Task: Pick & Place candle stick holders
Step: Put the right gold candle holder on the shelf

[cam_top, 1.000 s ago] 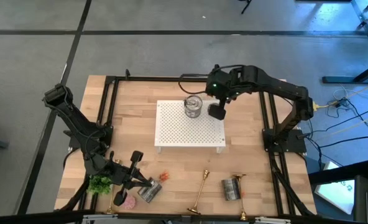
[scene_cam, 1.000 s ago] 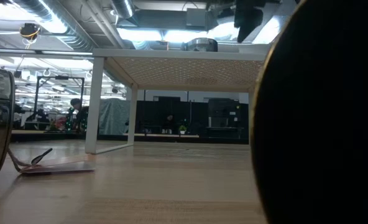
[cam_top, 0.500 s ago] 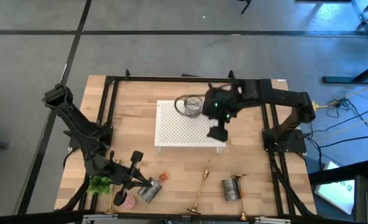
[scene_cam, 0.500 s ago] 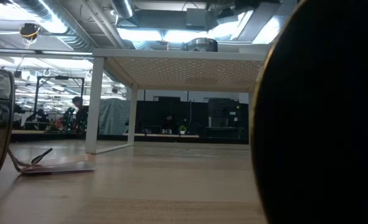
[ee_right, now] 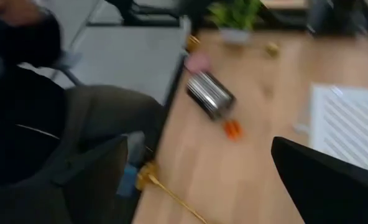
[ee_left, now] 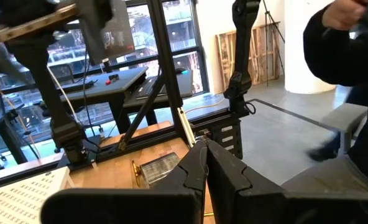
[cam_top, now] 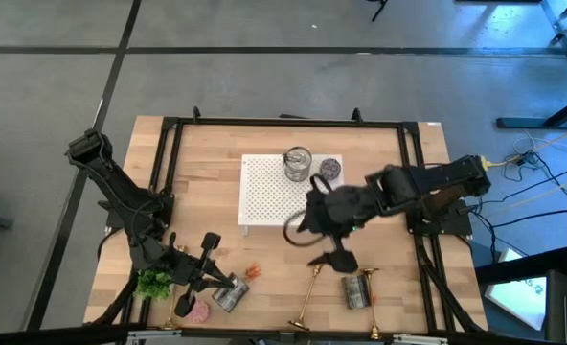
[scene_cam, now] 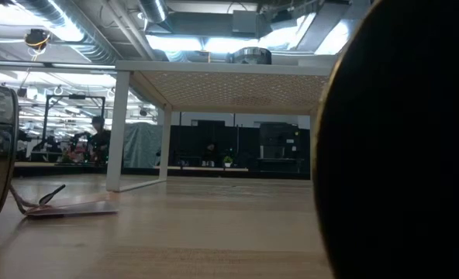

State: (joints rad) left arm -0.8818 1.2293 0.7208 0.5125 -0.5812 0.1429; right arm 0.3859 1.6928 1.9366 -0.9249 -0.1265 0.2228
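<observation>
Spread wide and holding nothing, my right gripper (cam_top: 339, 257) hangs over the near part of the table, just beside the upper end of the candle stick holder (cam_top: 307, 291) I take as my target; that holder lies flat on the wood, its long axis running from the near edge toward the white perforated shelf (cam_top: 264, 196), leaning slightly to the right as it goes away from me; which end is base and which is cup I cannot settle from above. In my right wrist view the same golden stick (ee_right: 165, 190) shows at an angle across the boards, blurred. A second holder (cam_top: 371, 289) lies to its right, close against a silver tin (cam_top: 353, 291), roughly parallel; a third (cam_top: 180, 307) sits by the green plant (cam_top: 154, 284) near my left gripper (cam_top: 224, 281), which is clenched and parked beside another tin (cam_top: 230, 295). I judge this the approach step, with no holder yet grasped; next I need to turn my jaws across the stem, lower until the fingers straddle it, then close; a thin shiny stem lying flat may roll or slip.
</observation>
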